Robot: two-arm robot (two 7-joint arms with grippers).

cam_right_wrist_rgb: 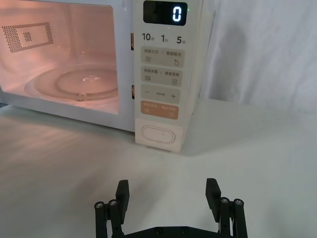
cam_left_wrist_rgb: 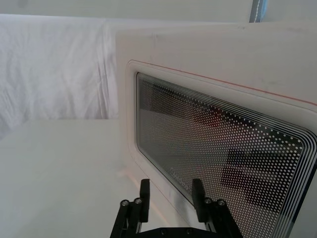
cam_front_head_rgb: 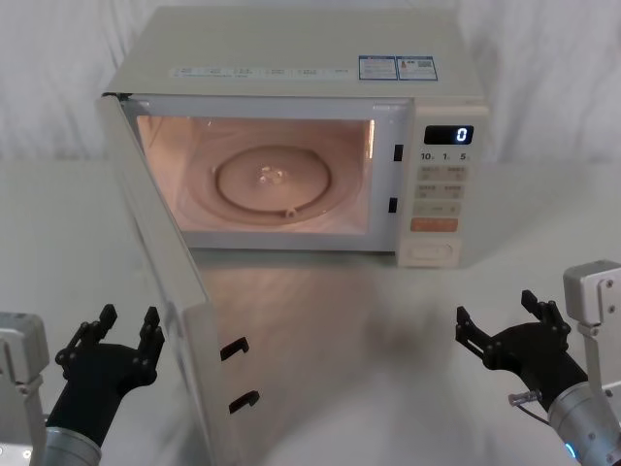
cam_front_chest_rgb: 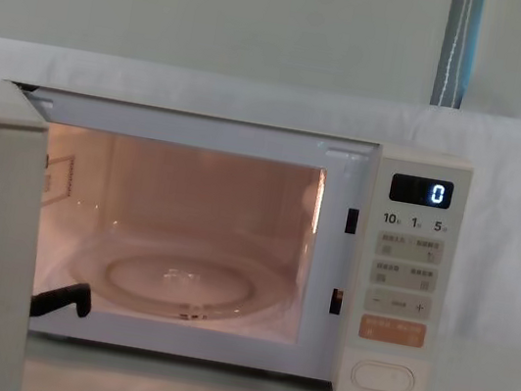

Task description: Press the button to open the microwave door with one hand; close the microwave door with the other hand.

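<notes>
The left pincer [cam_front_head_rgb: 114,328] hovers low over the counter [cam_front_head_rgb: 369,340] with its fingers spread and nothing between them, just beside the outer face of the microwave door [cam_front_head_rgb: 160,262]. In the left wrist view its fingertips [cam_left_wrist_rgb: 198,191] point at the lower edge of the door's dotted glass window [cam_left_wrist_rgb: 223,148], close to it; contact cannot be confirmed.

The door stands swung wide open toward the robot, hinged on the left side, with the lit cavity and glass turntable [cam_front_head_rgb: 277,184] exposed. The opening step therefore appears complete, and closing is the step in hand.

Recommended procedure: place the left pincer flat against the outer face near the free edge, away from the hinge, for best leverage. Push in an arc that follows the swing of the door, not in a straight line. Continue until the two latch hooks [cam_front_head_rgb: 236,374] seat in the slots [cam_front_head_rgb: 396,178].

The right pincer [cam_front_head_rgb: 500,335] sits released, well short of the button [cam_right_wrist_rgb: 162,134], clear of the door's path.
</notes>
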